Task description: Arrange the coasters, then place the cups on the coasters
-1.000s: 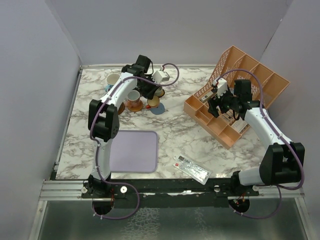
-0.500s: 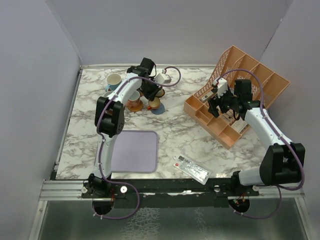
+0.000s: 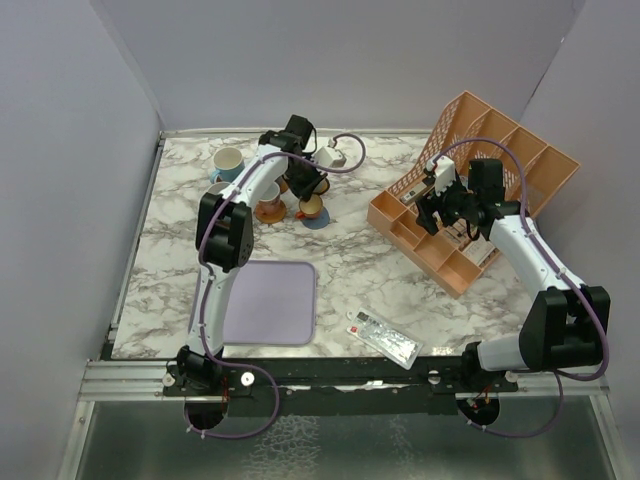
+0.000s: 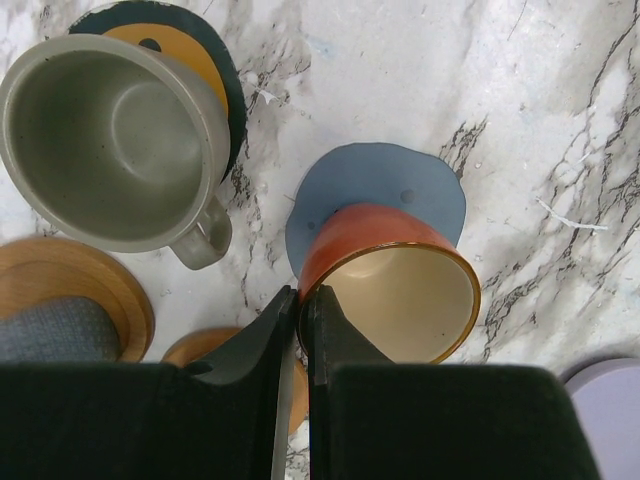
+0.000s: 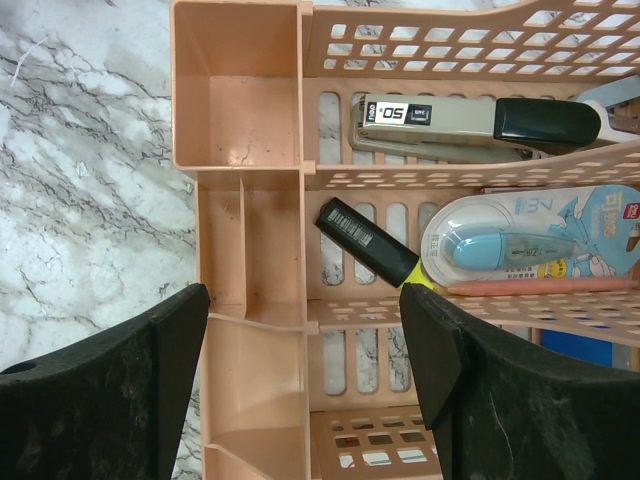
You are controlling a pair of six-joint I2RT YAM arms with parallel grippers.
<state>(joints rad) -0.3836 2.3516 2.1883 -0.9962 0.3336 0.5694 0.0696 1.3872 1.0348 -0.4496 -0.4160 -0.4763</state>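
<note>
In the left wrist view my left gripper point(image 4: 298, 292) is shut on the rim of the orange cup point(image 4: 395, 285), one finger inside and one outside. That cup stands on the grey-blue coaster point(image 4: 380, 180). To its left a grey-white cup point(image 4: 110, 140) sits on an orange coaster with a black mark point(image 4: 180, 45), which lies on a dark coaster point(image 4: 232, 85). Tan coasters point(image 4: 95, 280) lie at the lower left. From above, a light blue cup point(image 3: 228, 161) stands far left. My right gripper point(image 5: 305, 300) hangs open over the organiser, holding nothing.
The orange slotted organiser point(image 3: 470, 190) at the right holds a stapler point(image 5: 450, 120), a highlighter point(image 5: 365, 240) and a correction tape point(image 5: 520, 245). A lavender tray point(image 3: 268, 302) lies near the left arm's base. A flat packet point(image 3: 383, 337) lies at the front middle.
The left arm's elbow has swung to the right while its gripper stays at the orange cup. The right arm has not moved.
</note>
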